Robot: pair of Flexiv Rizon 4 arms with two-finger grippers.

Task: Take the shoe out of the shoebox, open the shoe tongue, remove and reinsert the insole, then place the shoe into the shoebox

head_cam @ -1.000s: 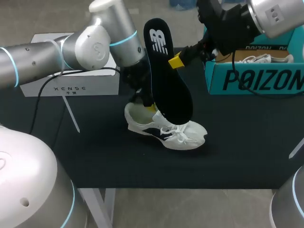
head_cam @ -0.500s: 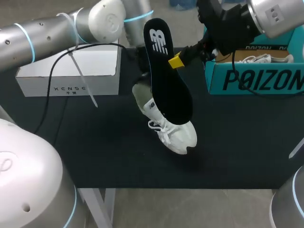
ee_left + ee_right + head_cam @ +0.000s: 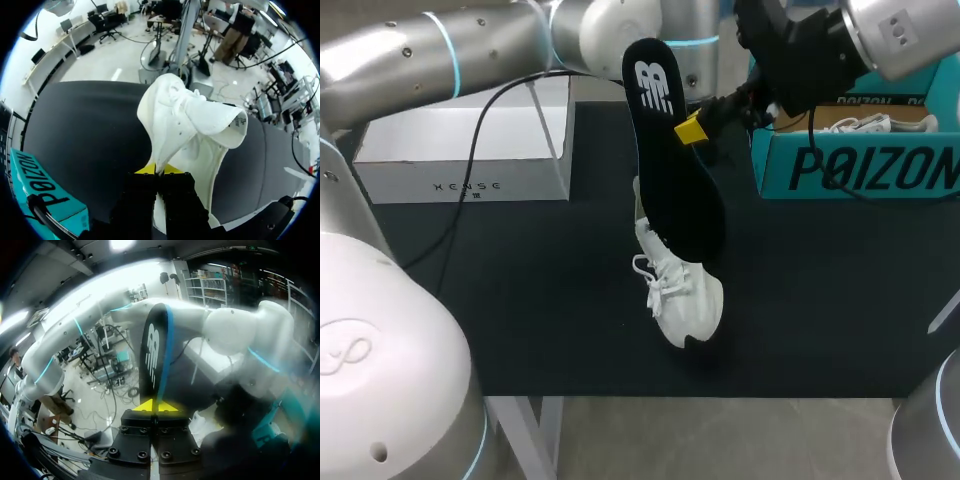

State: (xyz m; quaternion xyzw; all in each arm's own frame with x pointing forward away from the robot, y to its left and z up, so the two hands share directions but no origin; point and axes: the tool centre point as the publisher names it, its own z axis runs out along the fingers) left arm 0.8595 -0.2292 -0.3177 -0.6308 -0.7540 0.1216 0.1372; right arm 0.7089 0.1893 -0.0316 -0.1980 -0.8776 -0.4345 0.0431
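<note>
A white shoe point(image 3: 680, 295) hangs tilted over the black mat, toe down toward the table's front edge. In the left wrist view my left gripper point(image 3: 159, 169) is shut on the rim of the shoe point(image 3: 185, 117) at its opening, with the tongue flopped outward. In the head view that gripper is hidden behind the insole. My right gripper point(image 3: 688, 130) is shut on the edge of the black insole point(image 3: 675, 160), holding it upright in the air in front of the shoe's heel. The right wrist view shows the insole point(image 3: 154, 352) rising, its logo face in view, from between the yellow tips of that gripper point(image 3: 157, 406).
The teal shoebox point(image 3: 860, 165) stands open at the back right, a second white shoe point(image 3: 860, 124) inside it. A white box point(image 3: 470, 150) stands at the back left. The black mat point(image 3: 540, 300) covers the table between them.
My left arm has swung toward the back right, lifting and turning the shoe so its toe now points at the front edge. The right arm and the insole have not moved.
</note>
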